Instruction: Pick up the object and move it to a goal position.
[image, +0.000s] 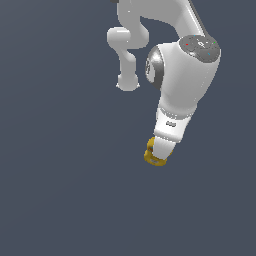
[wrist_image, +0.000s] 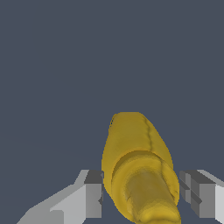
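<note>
The mustard-yellow bottle stands between my two fingers in the wrist view, nozzle end toward the camera. One grey fingertip touches its side and the other fingertip sits right against the opposite side. In the exterior view only a small yellow part of the bottle shows under the white gripper, which points down and covers the rest. The gripper is shut on the bottle. The blue label band is hidden. I cannot tell whether the bottle touches the ground.
The white arm's elbow and base links rise behind the gripper in the exterior view. A plain dark grey-blue ground fills everything else in both views.
</note>
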